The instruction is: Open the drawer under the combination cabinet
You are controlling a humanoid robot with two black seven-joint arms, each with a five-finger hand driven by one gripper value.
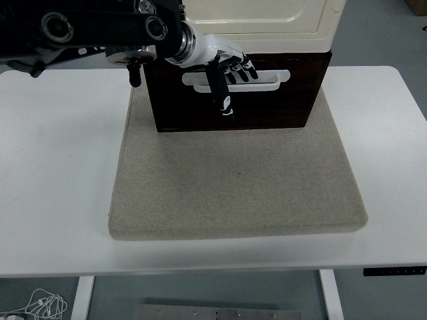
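The left hand has its fingers at the handle of the drawer, under the cabinet on the mat. Best first work the fingertips down into the handle slot.

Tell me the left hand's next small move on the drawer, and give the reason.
Probably move slightly right and down to get the fingers into the handle: the left hand has fingertips over, not yet hooked in, the white slot handle of the dark brown wooden drawer, which looks barely opened.
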